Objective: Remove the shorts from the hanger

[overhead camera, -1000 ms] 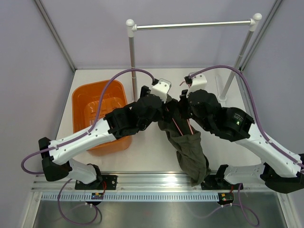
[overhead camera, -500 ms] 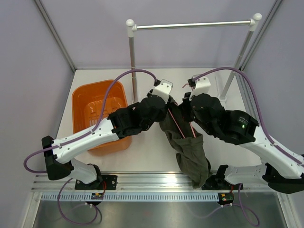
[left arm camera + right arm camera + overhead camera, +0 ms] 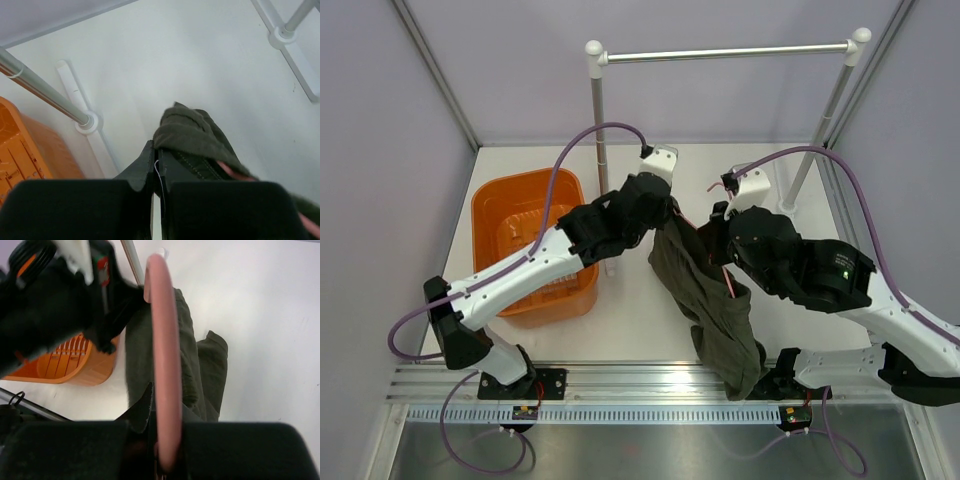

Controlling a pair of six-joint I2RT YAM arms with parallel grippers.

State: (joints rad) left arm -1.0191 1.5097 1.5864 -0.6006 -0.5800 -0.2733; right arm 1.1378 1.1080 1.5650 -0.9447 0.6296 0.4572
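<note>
- Left pincer (image 3: pixel 156 169) is pinched closed on a small fold of the shorts (image 3: pixel 712 305). Right pincer (image 3: pixel 164 432) is clamped around the hanger (image 3: pixel 165 340) wire.
- The shorts drape over the hanger between the 2 arms, above the tabletop (image 3: pixel 630 320), with the lower end trailing toward the near edge.
- Risk: the thin fold may slip free, or snagged cloth could twist the hanger in its grip.
</note>
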